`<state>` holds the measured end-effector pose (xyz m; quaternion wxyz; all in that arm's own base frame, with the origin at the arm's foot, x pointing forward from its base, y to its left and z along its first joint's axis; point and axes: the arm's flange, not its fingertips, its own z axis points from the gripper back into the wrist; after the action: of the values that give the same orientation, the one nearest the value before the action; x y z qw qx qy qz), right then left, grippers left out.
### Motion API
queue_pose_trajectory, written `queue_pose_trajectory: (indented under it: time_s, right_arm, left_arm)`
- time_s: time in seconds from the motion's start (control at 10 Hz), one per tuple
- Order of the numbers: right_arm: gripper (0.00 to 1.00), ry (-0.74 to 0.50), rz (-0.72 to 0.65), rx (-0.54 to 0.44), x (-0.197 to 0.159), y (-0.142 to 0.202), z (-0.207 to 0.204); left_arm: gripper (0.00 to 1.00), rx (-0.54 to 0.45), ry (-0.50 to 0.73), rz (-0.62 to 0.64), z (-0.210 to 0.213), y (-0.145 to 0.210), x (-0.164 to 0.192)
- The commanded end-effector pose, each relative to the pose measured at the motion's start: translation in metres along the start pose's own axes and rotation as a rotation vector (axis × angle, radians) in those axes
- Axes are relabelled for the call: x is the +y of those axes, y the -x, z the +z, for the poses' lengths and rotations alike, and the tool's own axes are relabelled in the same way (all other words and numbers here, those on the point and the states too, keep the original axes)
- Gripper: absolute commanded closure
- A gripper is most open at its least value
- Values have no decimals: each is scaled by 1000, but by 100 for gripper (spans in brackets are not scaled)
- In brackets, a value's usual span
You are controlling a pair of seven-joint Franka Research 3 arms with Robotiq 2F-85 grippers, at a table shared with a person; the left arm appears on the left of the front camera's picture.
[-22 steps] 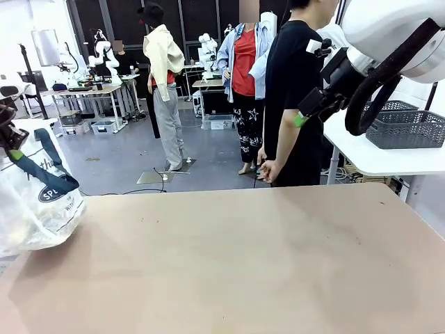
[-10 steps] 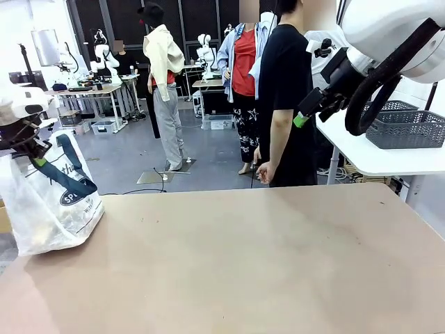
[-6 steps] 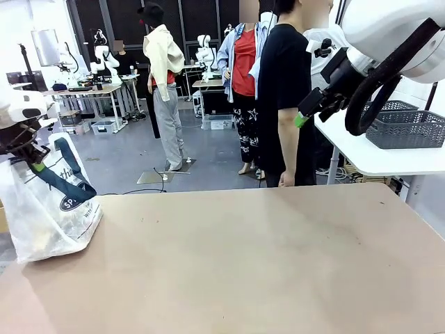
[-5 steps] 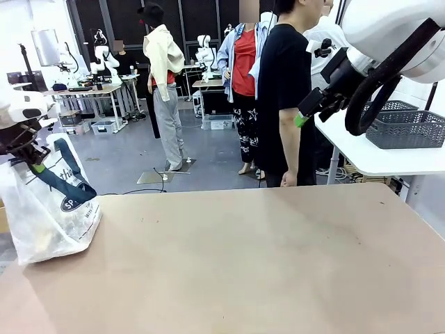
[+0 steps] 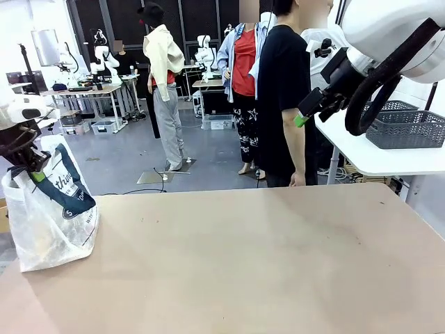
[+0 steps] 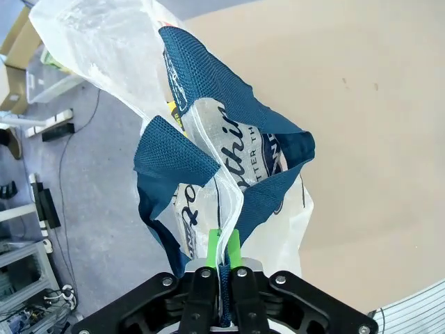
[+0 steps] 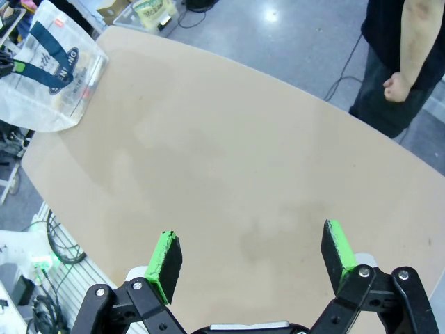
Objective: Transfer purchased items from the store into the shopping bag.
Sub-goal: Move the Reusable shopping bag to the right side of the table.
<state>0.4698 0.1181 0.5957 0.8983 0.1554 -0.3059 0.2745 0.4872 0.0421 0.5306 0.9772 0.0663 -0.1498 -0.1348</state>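
Hanging below left pincer (image 5: 33, 169) (handle pinched): shopping bag (image 5: 52, 216).

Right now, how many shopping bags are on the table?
1. The shopping bag stands at the table's left end, its handle pinched in the left gripper. More could sit outside the views.

White arms (image 5: 389, 28) with a looped black cable; black grippers (image 7: 250, 261) (green pads, silver screws); the person (image 5: 281, 90) wears seemingly plain black.

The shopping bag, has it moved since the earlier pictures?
Yes. The shopping bag, held by the left gripper, came in from the table's left edge and now hangs more upright.
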Motion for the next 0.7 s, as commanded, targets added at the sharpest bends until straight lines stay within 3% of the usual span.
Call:
queue_pose_trajectory:
  time_s: [0.0,0.6]
  right_arm:
    - [0,10,1,15,1,3,-1]
    - [0,10,1,15,1,3,-1]
  left_arm:
    - [100,-6,-4,-3,-1,0,0]
    - [100,-6,-4,-3,-1,0,0]
